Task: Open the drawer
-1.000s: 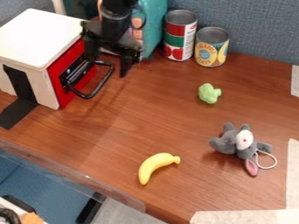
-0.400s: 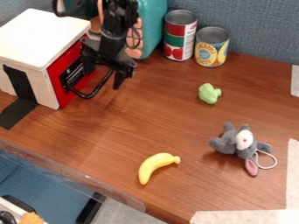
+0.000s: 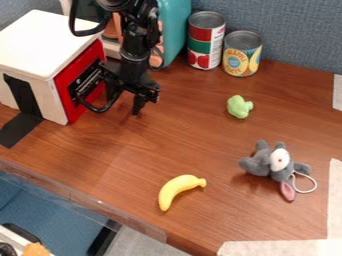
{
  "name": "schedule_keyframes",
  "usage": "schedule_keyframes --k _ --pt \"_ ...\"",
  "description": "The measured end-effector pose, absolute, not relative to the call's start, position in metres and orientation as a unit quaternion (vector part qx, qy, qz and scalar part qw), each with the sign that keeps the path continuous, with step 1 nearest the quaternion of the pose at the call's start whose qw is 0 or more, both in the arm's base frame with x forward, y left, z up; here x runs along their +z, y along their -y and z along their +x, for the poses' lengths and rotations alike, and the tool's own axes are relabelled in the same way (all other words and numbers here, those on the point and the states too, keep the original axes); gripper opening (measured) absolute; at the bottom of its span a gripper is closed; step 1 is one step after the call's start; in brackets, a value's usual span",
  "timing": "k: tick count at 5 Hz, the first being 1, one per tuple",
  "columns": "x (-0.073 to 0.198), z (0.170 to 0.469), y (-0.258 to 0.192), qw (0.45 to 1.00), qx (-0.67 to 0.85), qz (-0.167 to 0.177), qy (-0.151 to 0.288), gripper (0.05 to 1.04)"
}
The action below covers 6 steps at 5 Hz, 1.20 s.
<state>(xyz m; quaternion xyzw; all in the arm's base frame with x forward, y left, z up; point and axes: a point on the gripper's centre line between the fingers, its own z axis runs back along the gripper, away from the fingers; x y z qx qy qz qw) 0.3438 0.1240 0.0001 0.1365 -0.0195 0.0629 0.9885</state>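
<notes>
The gripper (image 3: pixel 125 100) hangs low at the upper left, just right of the red drawer front (image 3: pixel 98 53). It is open, one finger on the drawer's side at the black handle (image 3: pixel 99 110) and the other to the right of it, outside the loop. Part of the handle is hidden by the gripper, and whether they touch I cannot tell. The drawer front looks flush with the white box (image 3: pixel 50 40).
Two cans (image 3: pixel 206 40) (image 3: pixel 242 53) and a teal object (image 3: pixel 174 30) stand along the back. On the table (image 3: pixel 160 145) lie a green toy (image 3: pixel 239 107), a yellow banana (image 3: pixel 179 190) and a grey plush mouse (image 3: pixel 269 162). Black tape (image 3: pixel 20 129) runs down the box's left side.
The gripper has come down and toward the camera, from the handle's far end to beside its outer bar. The drawer front and the objects on the table have kept their places.
</notes>
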Motion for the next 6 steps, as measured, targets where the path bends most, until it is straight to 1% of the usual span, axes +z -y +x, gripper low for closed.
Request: schedule_keyframes --k 1,2,3,6 --pt "0.002 0.347 -0.122 0.989 0.064 0.130 0.022 0.364" --pt "0.002 0.352 -0.103 0.991 0.061 0.113 0.027 0.171" --pt "0.000 0.361 -0.085 0.993 0.050 0.101 0.031 0.136" --pt "0.000 0.370 -0.039 0.994 0.052 0.094 0.031 0.130"
